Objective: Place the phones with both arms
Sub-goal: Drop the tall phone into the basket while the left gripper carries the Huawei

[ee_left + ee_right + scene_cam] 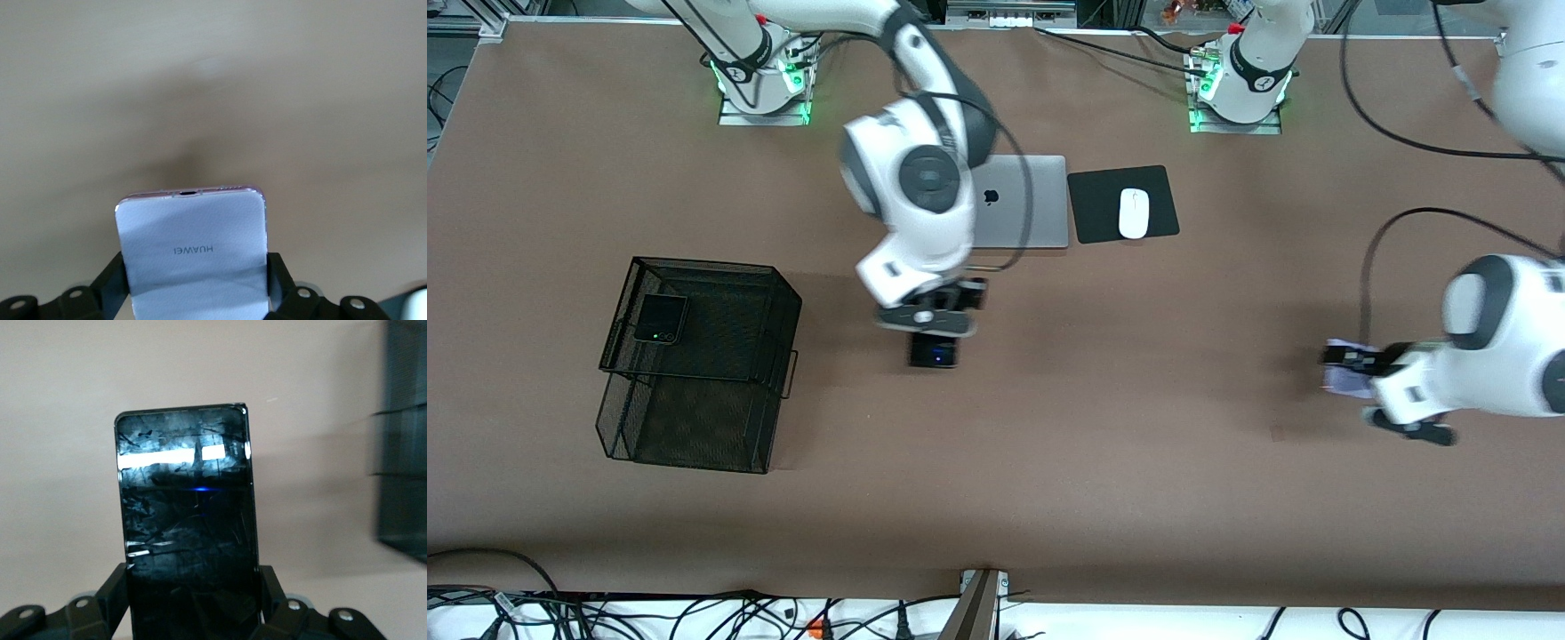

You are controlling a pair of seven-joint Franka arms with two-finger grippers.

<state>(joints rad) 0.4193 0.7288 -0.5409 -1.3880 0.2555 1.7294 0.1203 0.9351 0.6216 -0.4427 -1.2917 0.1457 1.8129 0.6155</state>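
My right gripper (934, 336) is shut on the long slim black phone (934, 352), which it holds by its long edges above the middle of the table. That phone's glossy face (187, 500) sticks out past the right gripper (193, 590). My left gripper (1352, 363) is shut on the pale lilac phone (1343, 380) above the left arm's end of the table. In the left wrist view the lilac phone (190, 230) sits between the two black fingers (280, 277). A small squarish black phone (660, 318) lies on the top tier of the black wire basket (703, 265).
The wire basket stands toward the right arm's end of the table, and its mesh wall (403, 453) shows in the right wrist view. A grey laptop (1021, 203) and a white mouse (1134, 213) on a black pad (1092, 227) lie near the arm bases.
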